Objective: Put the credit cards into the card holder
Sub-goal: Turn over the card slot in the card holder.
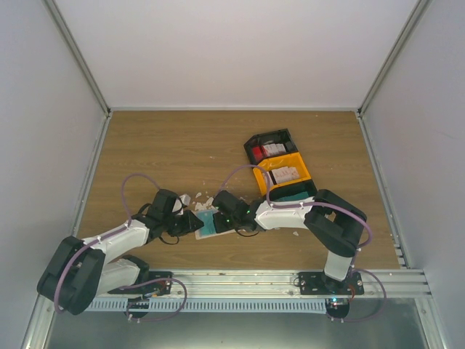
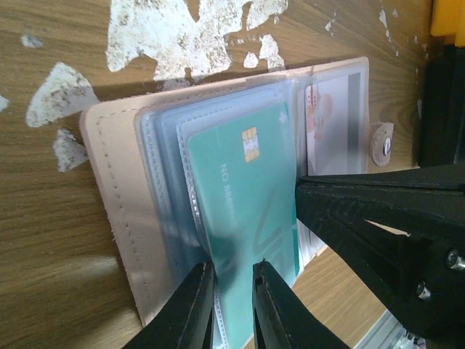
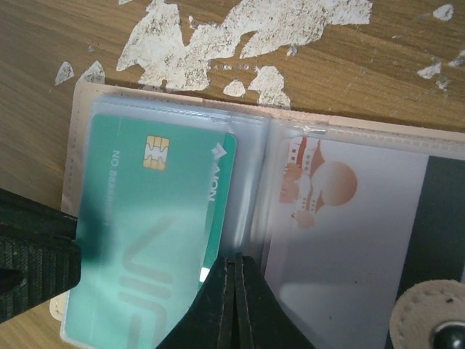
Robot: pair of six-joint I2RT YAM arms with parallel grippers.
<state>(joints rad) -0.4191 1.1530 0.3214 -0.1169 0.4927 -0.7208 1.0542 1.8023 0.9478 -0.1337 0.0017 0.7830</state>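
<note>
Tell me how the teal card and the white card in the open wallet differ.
Colour: the teal card is teal with pale lettering; the white card is pale with an orange picture and a dark stripe. Chip: the teal card shows a gold chip; the white card shows none. Place: the teal card lies away from the snap tab; the white card lies beside it. Both sit among clear sleeves of the open card holder.

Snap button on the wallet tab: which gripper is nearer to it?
Right. The right gripper, shut, rests at the card holder's middle fold, on the snap button's side. The left gripper is farther, at the opposite page, its fingers astride the teal card's edge.
</note>
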